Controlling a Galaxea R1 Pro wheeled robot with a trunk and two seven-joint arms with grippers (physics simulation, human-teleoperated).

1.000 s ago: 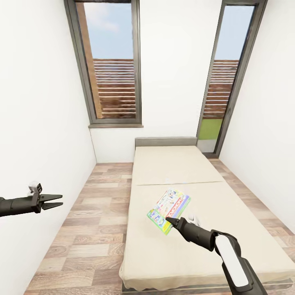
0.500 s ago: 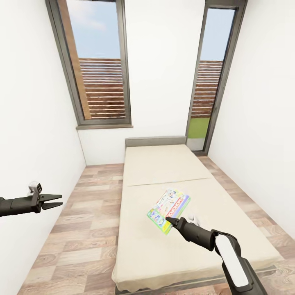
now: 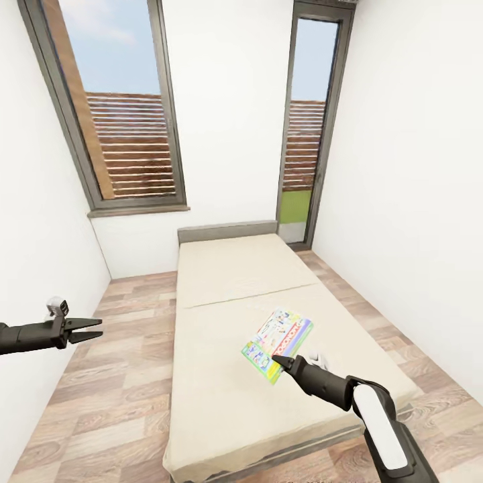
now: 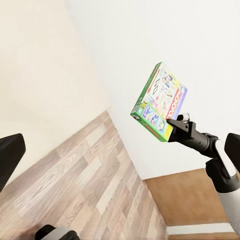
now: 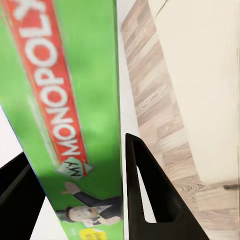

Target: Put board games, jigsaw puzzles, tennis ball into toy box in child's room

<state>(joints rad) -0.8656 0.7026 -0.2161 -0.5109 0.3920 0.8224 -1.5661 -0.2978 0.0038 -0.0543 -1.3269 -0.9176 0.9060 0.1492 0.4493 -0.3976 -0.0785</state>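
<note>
Beige bed under right gripper, clamped on Monopoly box; left gripper parted, empty.

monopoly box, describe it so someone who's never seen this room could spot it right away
Start at the long beige bed running from the two tall windows toward the robot. Above its near half, the right claw grips one edge of a flat board game box, held up off the mattress. It is the one colourful thing here: green-edged, white face, red MONOPOLY band.
</note>
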